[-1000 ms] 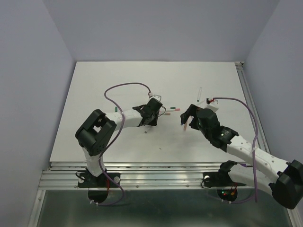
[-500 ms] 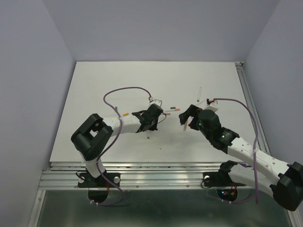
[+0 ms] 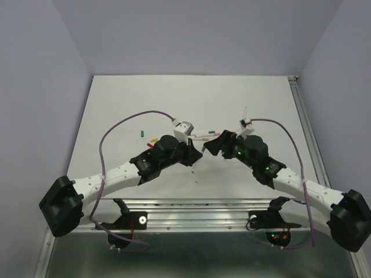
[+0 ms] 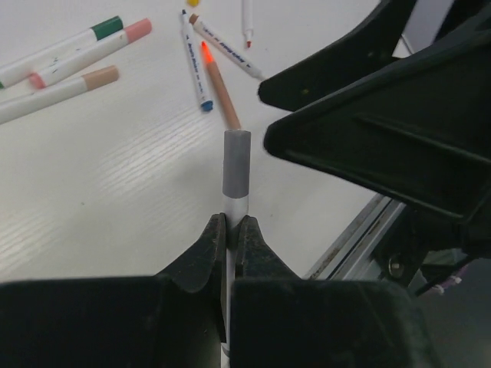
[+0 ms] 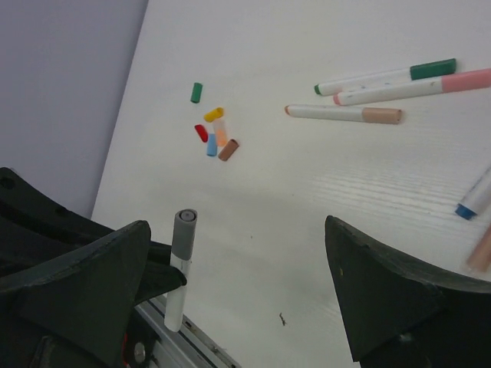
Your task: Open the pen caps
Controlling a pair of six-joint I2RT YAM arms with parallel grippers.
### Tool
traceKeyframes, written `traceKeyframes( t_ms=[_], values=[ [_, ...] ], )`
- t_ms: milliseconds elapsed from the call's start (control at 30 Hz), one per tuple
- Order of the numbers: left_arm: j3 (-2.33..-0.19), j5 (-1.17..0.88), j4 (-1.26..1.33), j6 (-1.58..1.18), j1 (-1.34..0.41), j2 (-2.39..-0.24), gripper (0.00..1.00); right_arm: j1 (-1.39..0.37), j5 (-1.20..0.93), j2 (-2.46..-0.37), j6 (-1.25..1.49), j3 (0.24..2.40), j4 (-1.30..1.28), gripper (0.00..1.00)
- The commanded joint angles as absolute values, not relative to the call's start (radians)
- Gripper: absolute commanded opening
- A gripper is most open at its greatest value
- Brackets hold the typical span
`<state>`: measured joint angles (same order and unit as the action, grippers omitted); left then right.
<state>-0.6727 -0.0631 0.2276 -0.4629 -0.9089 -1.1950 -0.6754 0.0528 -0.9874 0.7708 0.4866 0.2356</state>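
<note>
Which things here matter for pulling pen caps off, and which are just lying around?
In the job: grey cap on the pen held by the left gripper; open right gripper; three capped pens.
Lying about: loose caps, already off; uncapped pens.

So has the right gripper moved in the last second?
Yes. The right gripper has shifted left, away from the right-hand rail and towards the middle of the top view.
</note>
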Motion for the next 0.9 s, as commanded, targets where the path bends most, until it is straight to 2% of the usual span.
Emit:
traceKeyframes(
  t_ms=[0, 100, 200, 267, 300, 500, 600, 667, 700, 767, 800, 867],
  values=[
    [-0.641, -0.097, 0.328, -0.502, -0.923, -1.140, 0.00, -0.680, -0.116, -1.035, 0.804, 0.476, 0.457, 1.00],
    [-0.630, -0.092, 0.325, -0.508, -0.930, -1.144, 0.00, -0.686, -0.147, -1.051, 0.822, 0.471, 0.520, 0.97],
    [-0.629, -0.087, 0.324, -0.528, -0.934, -1.155, 0.00, -0.703, -0.147, -1.066, 0.822, 0.468, 0.537, 0.88],
    [-0.637, -0.083, 0.322, -0.551, -0.934, -1.160, 0.00, -0.707, -0.141, -1.084, 0.824, 0.471, 0.529, 0.79],
    [-0.646, -0.083, 0.318, -0.554, -0.936, -1.163, 0.00, -0.710, -0.132, -1.089, 0.828, 0.472, 0.516, 0.71],
    [-0.660, -0.071, 0.316, -0.568, -0.943, -1.147, 0.00, -0.719, -0.098, -1.129, 0.828, 0.506, 0.457, 0.60],
    [-0.666, -0.064, 0.307, -0.571, -0.943, -1.150, 0.00, -0.723, -0.087, -1.128, 0.831, 0.505, 0.456, 0.44],
    [-0.666, -0.066, 0.304, -0.572, -0.943, -1.154, 0.00, -0.724, -0.083, -1.126, 0.831, 0.505, 0.453, 0.39],
    [-0.664, -0.064, 0.304, -0.577, -0.943, -1.160, 0.00, -0.726, -0.069, -1.123, 0.831, 0.503, 0.449, 0.30],
    [-0.666, -0.067, 0.301, -0.580, -0.943, -1.169, 0.00, -0.727, -0.052, -1.121, 0.827, 0.502, 0.439, 0.21],
    [-0.667, -0.071, 0.296, -0.584, -0.943, -1.176, 0.00, -0.727, -0.048, -1.121, 0.827, 0.503, 0.431, 0.13],
    [-0.667, -0.077, 0.288, -0.589, -0.943, -1.180, 0.00, -0.727, -0.028, -1.124, 0.824, 0.511, 0.410, 0.09]
  ],
)
